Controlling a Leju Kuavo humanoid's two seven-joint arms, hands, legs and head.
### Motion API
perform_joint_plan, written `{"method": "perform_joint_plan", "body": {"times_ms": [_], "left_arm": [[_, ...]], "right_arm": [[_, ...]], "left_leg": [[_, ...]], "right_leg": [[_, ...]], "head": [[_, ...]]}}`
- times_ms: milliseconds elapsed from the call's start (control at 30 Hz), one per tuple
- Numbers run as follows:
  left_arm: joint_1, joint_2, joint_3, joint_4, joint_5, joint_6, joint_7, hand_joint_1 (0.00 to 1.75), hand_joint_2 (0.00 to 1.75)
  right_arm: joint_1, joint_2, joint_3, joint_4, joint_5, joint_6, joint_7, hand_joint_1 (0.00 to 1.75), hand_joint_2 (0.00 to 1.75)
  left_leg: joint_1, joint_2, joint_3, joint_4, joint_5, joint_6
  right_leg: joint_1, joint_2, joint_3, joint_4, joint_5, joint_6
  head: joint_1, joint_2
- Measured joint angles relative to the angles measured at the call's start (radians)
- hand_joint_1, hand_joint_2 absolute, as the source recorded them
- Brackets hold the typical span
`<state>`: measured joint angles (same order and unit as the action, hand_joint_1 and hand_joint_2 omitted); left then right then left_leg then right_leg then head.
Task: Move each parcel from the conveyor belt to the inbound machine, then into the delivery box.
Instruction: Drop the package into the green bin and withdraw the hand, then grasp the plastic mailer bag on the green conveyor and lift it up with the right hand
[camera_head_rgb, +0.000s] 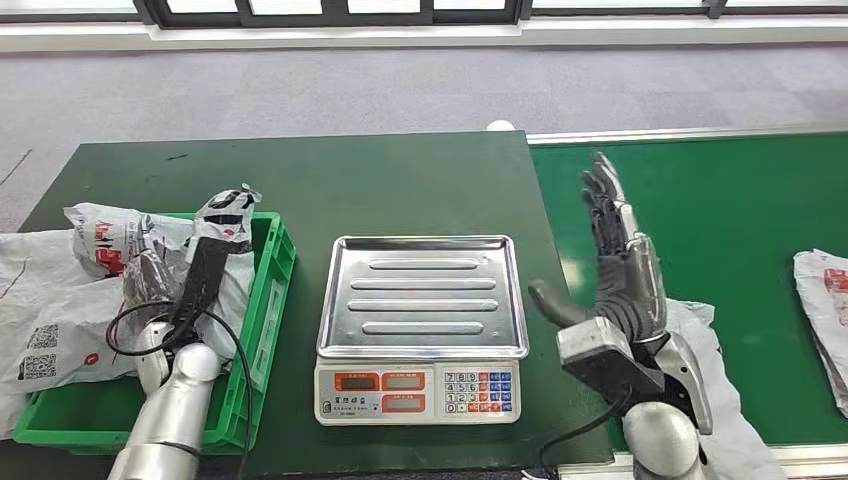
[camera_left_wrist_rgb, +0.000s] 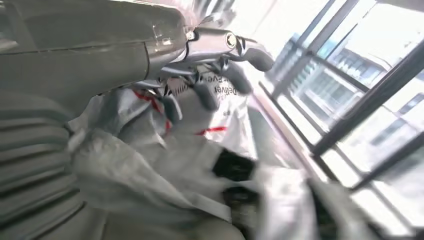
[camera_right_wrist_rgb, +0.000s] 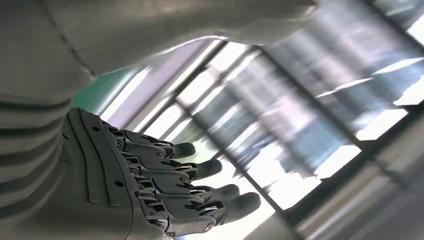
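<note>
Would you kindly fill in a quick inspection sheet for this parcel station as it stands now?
Surface: dark green table beside the brighter green conveyor belt.
Job's things: scale with a bare steel pan; green crate holding grey parcels; one parcel at the belt's far right, another under the right arm.
Clutter: nothing seen.
Hands: left hand over the crate, fingers against parcel plastic, hold unclear; right hand raised, fingers spread, holding nothing.
Cables: black cable looped at the left wrist.
Surroundings: grey floor, windows.
</note>
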<state>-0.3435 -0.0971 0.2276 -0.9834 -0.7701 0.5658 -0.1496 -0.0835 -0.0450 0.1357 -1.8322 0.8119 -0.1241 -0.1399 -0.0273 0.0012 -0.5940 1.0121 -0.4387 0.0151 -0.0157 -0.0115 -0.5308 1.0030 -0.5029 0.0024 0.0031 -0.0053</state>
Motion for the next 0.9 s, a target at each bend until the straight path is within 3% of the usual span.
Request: {"method": "perform_joint_plan", "body": {"times_ms": [100, 167, 400, 500, 633, 733, 900], "left_arm": [[0.083, -0.043, 0.0, -0.156, 0.434, -0.096, -0.087, 0.0, 0.0], [0.134, -0.06, -0.004, -0.242, 0.615, -0.169, -0.089, 0.0, 0.0], [0.233, -0.07, -0.041, -0.386, 0.807, -0.275, -0.106, 0.0, 0.0], [0.267, -0.07, -0.069, -0.443, 0.855, -0.314, -0.141, 0.0, 0.0], [0.308, -0.067, -0.109, -0.503, 0.892, -0.33, -0.158, 0.0, 0.0], [0.327, -0.059, -0.133, -0.519, 0.916, -0.349, -0.154, 0.0, 0.0], [0.333, -0.05, -0.157, -0.519, 0.934, -0.366, -0.149, 0.0, 0.0]], "right_arm": [[-0.031, -0.139, -0.072, 0.135, 0.247, -0.039, 0.155, 0.0, 0.0], [-0.054, -0.233, -0.114, 0.231, 0.32, -0.036, 0.192, 0.0, 0.0], [-0.074, -0.431, -0.158, 0.407, 0.377, 0.101, 0.281, 0.0, 0.0], [-0.048, -0.54, -0.181, 0.459, 0.332, 0.194, 0.294, 0.0, 0.0], [0.025, -0.674, -0.246, 0.5, 0.234, 0.344, 0.295, 0.0, 1.75], [0.087, -0.712, -0.284, 0.512, 0.179, 0.419, 0.285, 0.0, 1.75], [0.163, -0.719, -0.294, 0.523, 0.088, 0.525, 0.264, 0.0, 1.75]], "left_leg": [[-0.003, -0.001, 0.012, -0.001, -0.007, 0.005], [-0.005, -0.003, 0.018, 0.0, -0.008, 0.006], [-0.005, -0.006, 0.016, 0.0, -0.008, 0.006], [-0.005, -0.008, 0.015, 0.001, -0.009, 0.007], [-0.005, -0.01, 0.011, 0.001, -0.009, 0.007], [-0.005, -0.009, 0.01, 0.001, -0.01, 0.007], [-0.004, -0.007, 0.009, 0.001, -0.01, 0.007]], "right_leg": [[-0.004, -0.001, 0.012, -0.002, -0.007, 0.005], [-0.005, -0.004, 0.016, -0.003, -0.008, 0.006], [-0.005, -0.005, 0.014, -0.003, -0.009, 0.006], [-0.006, -0.008, 0.013, -0.003, -0.01, 0.007], [-0.006, -0.01, 0.011, -0.004, -0.011, 0.008], [-0.005, -0.009, 0.009, -0.004, -0.011, 0.008], [-0.004, -0.008, 0.007, -0.004, -0.011, 0.008]], "head": [[0.0, 0.0], [0.0, 0.0], [0.0, 0.0], [0.0, 0.0], [0.0, 0.0], [0.0, 0.0], [0.0, 0.0]]}}
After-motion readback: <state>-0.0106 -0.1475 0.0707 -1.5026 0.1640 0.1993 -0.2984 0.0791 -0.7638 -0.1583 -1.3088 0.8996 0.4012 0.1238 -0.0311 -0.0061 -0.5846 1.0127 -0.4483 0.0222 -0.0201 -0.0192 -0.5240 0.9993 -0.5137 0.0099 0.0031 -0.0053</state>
